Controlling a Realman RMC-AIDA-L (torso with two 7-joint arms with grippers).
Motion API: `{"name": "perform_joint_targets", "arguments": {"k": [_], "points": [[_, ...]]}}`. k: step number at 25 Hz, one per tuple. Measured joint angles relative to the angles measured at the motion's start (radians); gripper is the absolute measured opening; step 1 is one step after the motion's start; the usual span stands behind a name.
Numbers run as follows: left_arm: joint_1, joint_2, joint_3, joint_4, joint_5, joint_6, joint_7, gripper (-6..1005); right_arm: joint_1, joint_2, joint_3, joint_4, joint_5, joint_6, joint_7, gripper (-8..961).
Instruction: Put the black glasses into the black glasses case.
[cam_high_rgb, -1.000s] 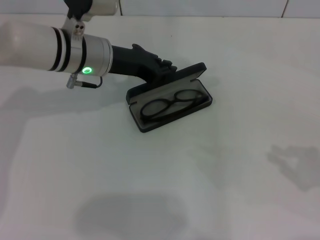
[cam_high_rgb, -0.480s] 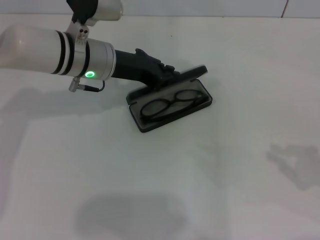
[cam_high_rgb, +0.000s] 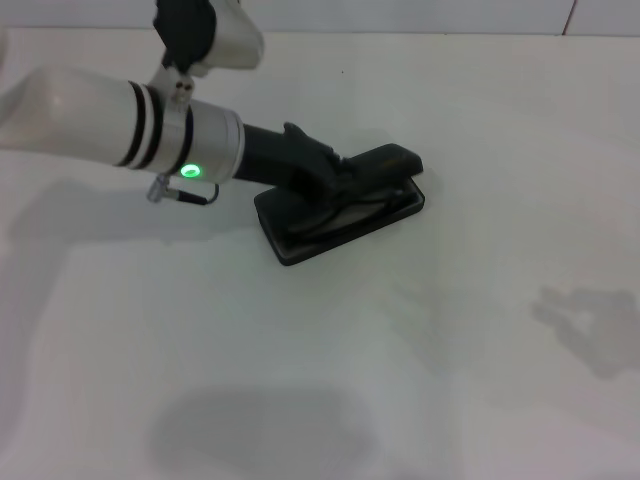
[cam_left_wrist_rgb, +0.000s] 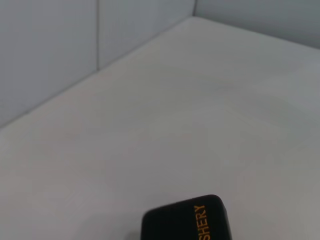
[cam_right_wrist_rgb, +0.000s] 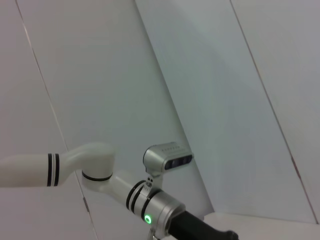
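left gripper on lid, finger gap unclear | rectangular hard black glasses case nearly shut beneath | press evenly over thin black-framed glasses

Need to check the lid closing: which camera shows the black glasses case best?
The head view: the whole black glasses case shows, lid nearly down under the left gripper. The left wrist view catches only a lid corner with gold lettering; the right wrist view shows none of it.

White left arm (black rings, green light), black end effector.
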Motion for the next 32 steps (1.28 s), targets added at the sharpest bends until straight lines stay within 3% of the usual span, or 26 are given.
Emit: {"name": "perform_joint_targets", "arguments": {"k": [8, 11, 15, 19, 23, 27, 32], "points": [[0.004, -0.033, 0.0, 0.019, 0.051, 0.036, 0.005, 272, 0.006, 0.0, 0.0, 0.001, -0.007, 0.0, 0.0, 189], [0.023, -0.036, 0.0, 0.083, 0.028, 0.1, 0.012, 279, 0.001, 0.0, 0.003, 0.002, -0.009, 0.001, 0.0, 189], [0.099, -0.035, -0.001, 0.268, -0.083, 0.253, 0.0, 289, -0.011, -0.004, 0.009, 0.003, -0.009, -0.004, 0.0, 189], [0.177, -0.005, -0.081, 0.416, -0.171, 0.564, 0.012, 298, 0.009, -0.004, -0.009, 0.001, -0.009, -0.01, 0.0, 189], [0.229, 0.019, -0.257, 0.405, -0.208, 0.814, 0.126, 307, 0.058, 0.007, -0.075, 0.008, 0.002, -0.031, -0.018, 227], [0.287, 0.051, -0.386, 0.351, -0.245, 0.881, 0.186, 405, 0.149, 0.015, -0.203, 0.08, 0.069, -0.03, -0.068, 342], [0.321, 0.112, -0.448, 0.23, -0.181, 0.871, 0.221, 528, 0.295, 0.017, -0.335, 0.15, 0.149, 0.014, -0.098, 552]]}}
